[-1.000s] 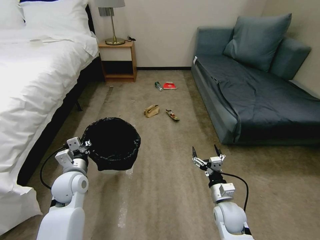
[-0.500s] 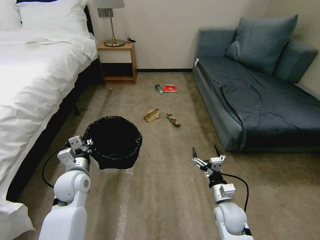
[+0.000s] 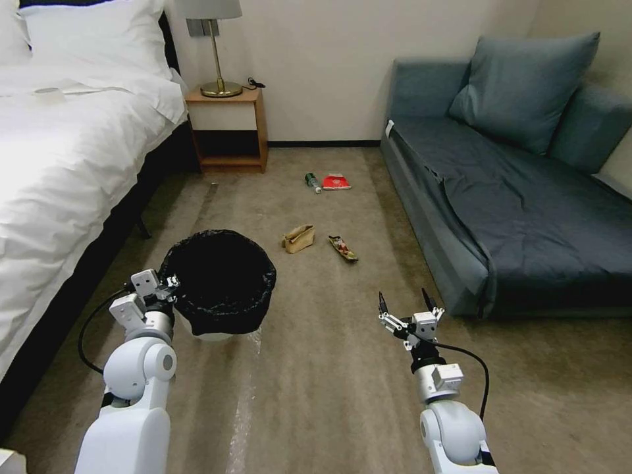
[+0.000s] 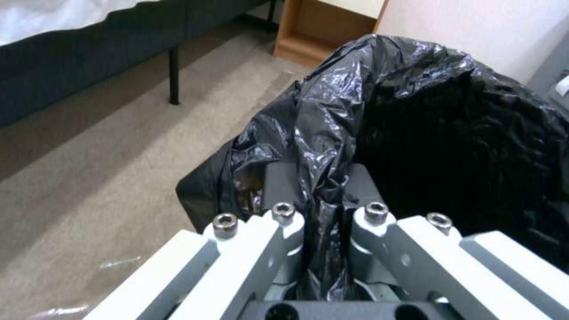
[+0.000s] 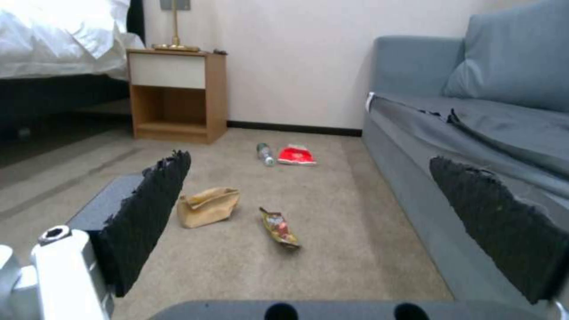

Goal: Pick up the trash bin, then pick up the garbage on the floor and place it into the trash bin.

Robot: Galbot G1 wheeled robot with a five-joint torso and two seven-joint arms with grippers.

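**Trash bin held at the rim, litter still ahead on the carpet**

The trash bin [image 3: 220, 283] hangs from the left gripper [image 3: 172, 284], whose jaws are pinched tight on a fold of the black liner [image 4: 323, 146] at the rim nearest the arm. The right gripper [image 3: 407, 305] is held out low over the carpet, its jaws spread wide and holding nothing.

Beyond the right gripper and a little to its left lie the crumpled paper bag [image 5: 209, 206] and the snack wrapper [image 5: 278, 226], near each other but apart. Farther off, toward the wall, the small bottle [image 5: 264, 154] lies just beside the red packet [image 5: 296, 155].

The risk looks plain: if the jaws bite plastic alone and not the bin's wall, the liner may slip or pull free and the bin tip or drop. The flat wrapper may also prove hard to nip off the carpet pile.

Whether the rim itself sits between the left jaws cannot be told; the bag bunches over them. The bin's inside is dark, its contents unreadable.
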